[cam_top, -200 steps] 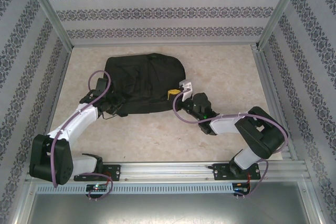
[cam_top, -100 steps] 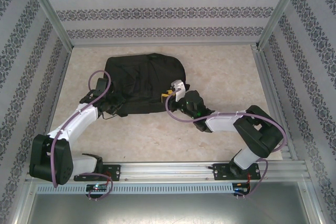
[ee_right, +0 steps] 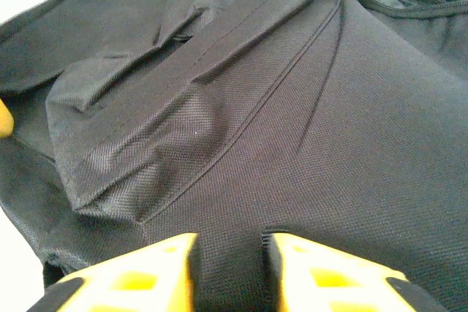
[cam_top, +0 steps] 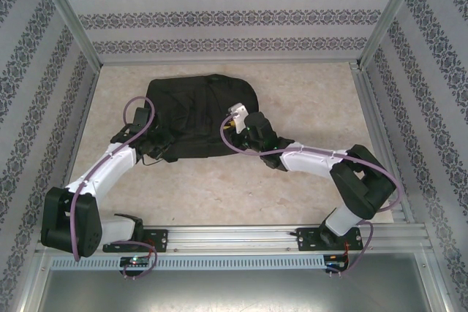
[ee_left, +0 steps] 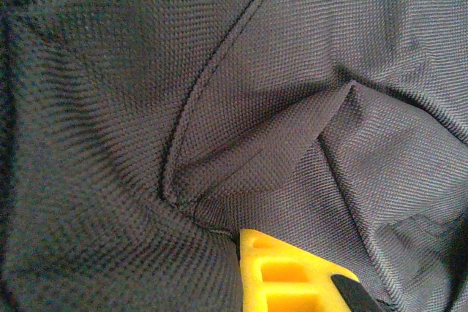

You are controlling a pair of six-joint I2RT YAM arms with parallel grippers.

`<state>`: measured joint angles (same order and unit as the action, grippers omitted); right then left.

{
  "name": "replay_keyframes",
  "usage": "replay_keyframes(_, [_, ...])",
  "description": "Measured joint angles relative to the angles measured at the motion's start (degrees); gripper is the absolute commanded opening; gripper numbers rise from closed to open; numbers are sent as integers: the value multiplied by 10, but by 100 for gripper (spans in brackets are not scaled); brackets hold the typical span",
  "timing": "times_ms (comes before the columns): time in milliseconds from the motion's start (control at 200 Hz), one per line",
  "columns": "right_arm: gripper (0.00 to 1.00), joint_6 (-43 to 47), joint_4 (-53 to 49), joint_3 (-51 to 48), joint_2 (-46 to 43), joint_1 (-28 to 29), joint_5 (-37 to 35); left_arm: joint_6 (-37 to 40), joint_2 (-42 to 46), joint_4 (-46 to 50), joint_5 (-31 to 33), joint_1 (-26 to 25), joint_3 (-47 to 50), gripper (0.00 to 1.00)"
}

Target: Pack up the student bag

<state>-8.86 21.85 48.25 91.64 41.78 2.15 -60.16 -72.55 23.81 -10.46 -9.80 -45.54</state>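
Backpack (cam_top: 194,111): black, flat on table (cam_top: 307,100).
Left claw (cam_top: 159,150): closed at its left edge; wrist view adds creased weave.
Right claw (ee_right: 229,250): parted over fabric; gap unclear overhead.

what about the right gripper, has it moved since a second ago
Yes. In the top view the right gripper has moved left, from the right edge of the bag to over it.

Black student bag (cam_top: 197,111) lay toward table's (cam_top: 314,100) far edge; left gripper (cam_top: 155,147) at its near-left corner, right gripper (cam_top: 232,125) over its near-right part.
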Motion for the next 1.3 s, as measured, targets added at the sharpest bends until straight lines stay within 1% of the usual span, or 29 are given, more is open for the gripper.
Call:
replay_keyframes(125, [50,-4,-95,42,-20,-9,17,6,-4,6,-1,0,-5,0])
replay_keyframes(160, [52,-6,-140,70,-26,-15,24,9,-6,7,-2,0,-7,0])
replay_keyframes(205, [53,-8,-174,98,-32,-20,30,11,-7,9,-2,0,-9,0])
replay_keyframes(225, [53,-9,-194,114,-35,-22,32,12,-7,9,-2,0,-9,0])
replay_keyframes(315, [48,-19,-281,186,-41,-29,34,16,-9,10,-3,0,-9,0])
replay_keyframes(385, [49,-25,-340,235,-40,-33,38,17,-10,10,-4,0,-9,0])
replay_keyframes(460, [51,-35,-386,262,-40,-34,44,20,-12,11,-5,0,-10,0])
replay_keyframes(570, [51,-60,-491,325,-5,-34,54,26,-14,14,-5,0,-14,0])
replay_keyframes(670, [51,-77,-561,377,43,-34,54,29,-16,16,-6,0,-17,0])
replay_keyframes(749, [50,-89,-602,397,70,-34,54,30,-18,16,-8,0,-17,0])
replay_keyframes(934, [47,-106,-656,415,111,-33,46,30,-23,15,-11,0,-17,0])
replay_keyframes(1299, [40,-117,-664,419,166,-24,36,30,-24,15,-12,0,-18,0])
